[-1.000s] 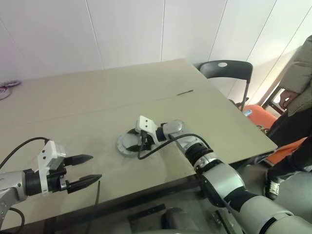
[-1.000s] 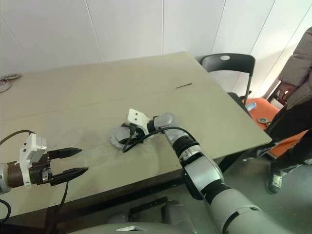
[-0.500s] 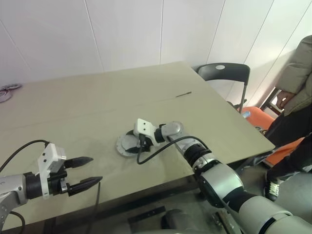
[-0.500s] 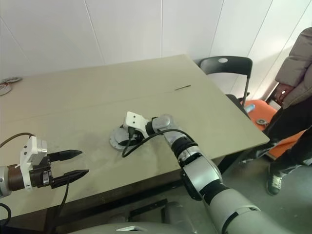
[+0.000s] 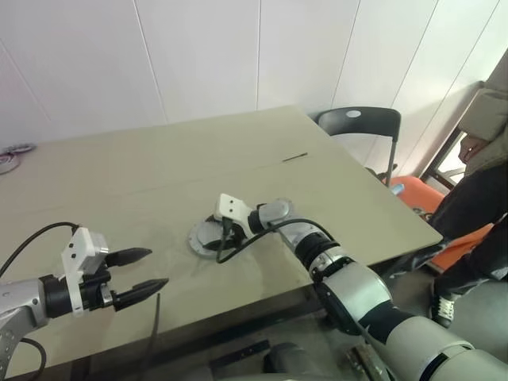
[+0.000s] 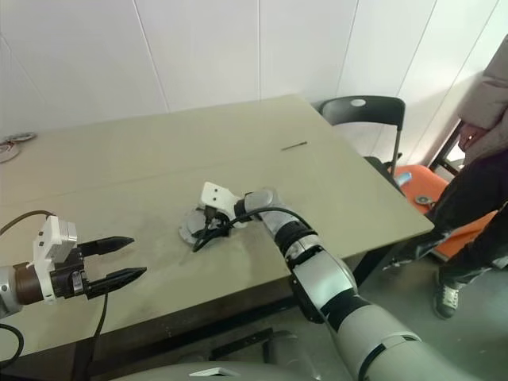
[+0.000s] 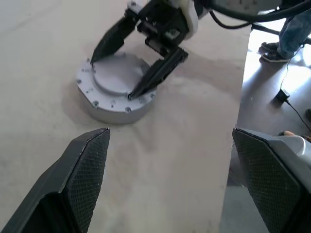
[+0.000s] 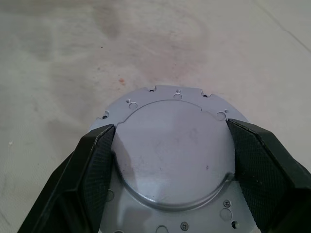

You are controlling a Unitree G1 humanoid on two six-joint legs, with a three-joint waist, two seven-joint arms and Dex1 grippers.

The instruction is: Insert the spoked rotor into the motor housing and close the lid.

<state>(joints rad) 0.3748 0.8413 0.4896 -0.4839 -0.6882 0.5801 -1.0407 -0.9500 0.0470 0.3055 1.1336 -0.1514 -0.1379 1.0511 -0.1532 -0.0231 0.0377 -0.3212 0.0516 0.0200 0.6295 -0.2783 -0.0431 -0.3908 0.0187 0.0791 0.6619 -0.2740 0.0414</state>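
Note:
The lid, a flat round grey disc with a raised middle and a screw-holed flange, lies on the table a little left of the picture's centre. Below its flange shows the grey wall of the motor housing. The housing's inside and the spoked rotor are hidden. My right gripper reaches in from the right, its black fingers against both sides of the lid's raised middle. My left gripper hovers open and empty over the near left of the table, well apart from the lid.
A thin dark stick lies further back on the table. A dark chair stands past the table's right corner, with a person and an orange seat beyond it. Small round things lie at the far left edge.
The whole picture has shifted a little, so the camera moved. Both grippers and the lid keep their places.

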